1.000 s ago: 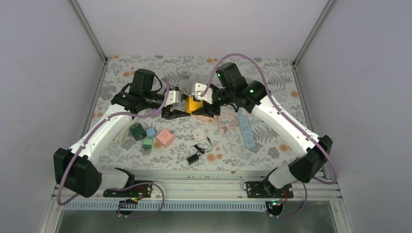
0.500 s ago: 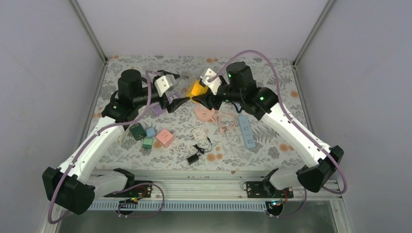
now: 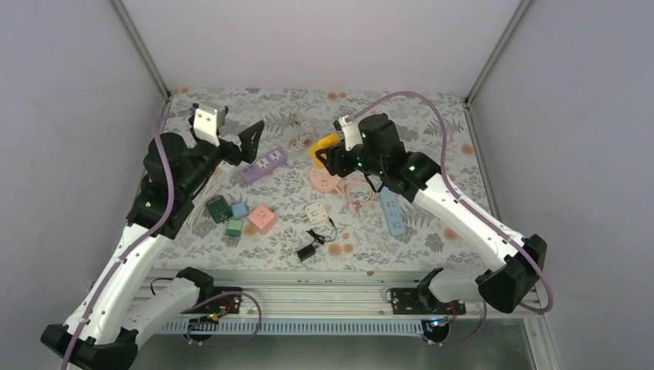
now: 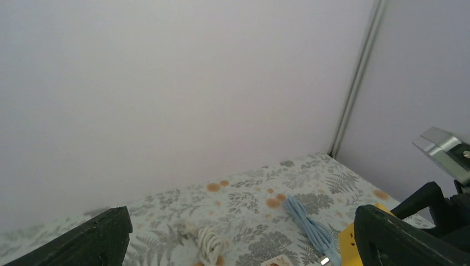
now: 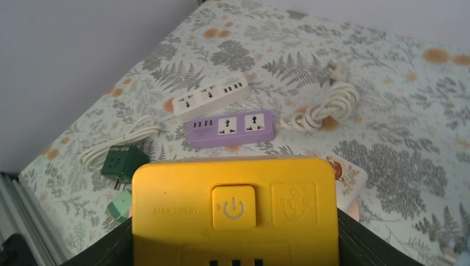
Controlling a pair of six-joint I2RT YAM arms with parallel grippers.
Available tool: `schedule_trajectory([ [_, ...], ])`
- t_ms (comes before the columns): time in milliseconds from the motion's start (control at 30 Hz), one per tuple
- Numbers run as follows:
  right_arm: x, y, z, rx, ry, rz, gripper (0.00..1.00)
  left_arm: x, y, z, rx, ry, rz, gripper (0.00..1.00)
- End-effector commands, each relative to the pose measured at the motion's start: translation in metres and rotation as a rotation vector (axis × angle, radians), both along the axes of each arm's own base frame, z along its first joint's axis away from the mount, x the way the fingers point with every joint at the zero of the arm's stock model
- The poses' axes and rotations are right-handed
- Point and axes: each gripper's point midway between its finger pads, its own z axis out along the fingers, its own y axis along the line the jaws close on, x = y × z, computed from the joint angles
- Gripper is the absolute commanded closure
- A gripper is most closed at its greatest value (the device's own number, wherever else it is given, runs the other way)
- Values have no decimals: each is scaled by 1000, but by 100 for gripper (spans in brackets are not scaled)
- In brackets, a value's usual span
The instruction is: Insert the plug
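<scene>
While the right fingers [image 3: 333, 158] pinch the yellow socket block [image 3: 322, 145] and hold it raised over the rear middle of the surface [image 3: 432, 123], the top view shows its long axis running roughly left to right, with the free end aimed toward the left arm. A second ago both arms met at that block. Since then the left arm has swung back toward the rear left corner, and the left fingers [image 3: 251, 132] stand spread wide, holding nothing. The right arm has carried the block a little rearward. The purple power strip [image 3: 262, 164], hidden under the arms then, now lies uncovered between them. Bare surface stays open behind it up to the back wall, while the left wall sits close beside the left arm.

From the left wrist, the spread fingers frame the bottom corners with nothing between them. Beyond lie a coiled white cable [image 4: 210, 244], a blue cable [image 4: 310, 227] and a corner of the yellow block.

From the right wrist, the block fills the lower frame, its power-button face toward the camera and dark fingers pressed on both flanks. Past it the purple strip and a white power strip [image 5: 210, 95] lie nearly parallel, with a green adapter [image 5: 122, 159] off to the left.
</scene>
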Motion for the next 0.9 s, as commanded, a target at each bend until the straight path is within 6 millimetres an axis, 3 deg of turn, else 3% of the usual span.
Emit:
schedule_trajectory([
  [0,16,-4,-11,29,64,-140,94,1,16,-18,-48,89,87,0],
  [467,29,-7,-138,-119,351,-317,91,-3,9,-40,-50,83,45,0],
  [600,36,-6,-161,-116,406,-384,91,-7,10,-46,-17,72,36,0],
  [700,42,3,-165,-89,429,-397,93,-11,15,-48,-15,69,56,0],
  [733,45,4,-177,-113,448,-409,93,-12,16,-48,-16,64,59,0],
  [867,55,1,-185,-157,444,-464,94,-19,20,-44,-16,33,67,0],
])
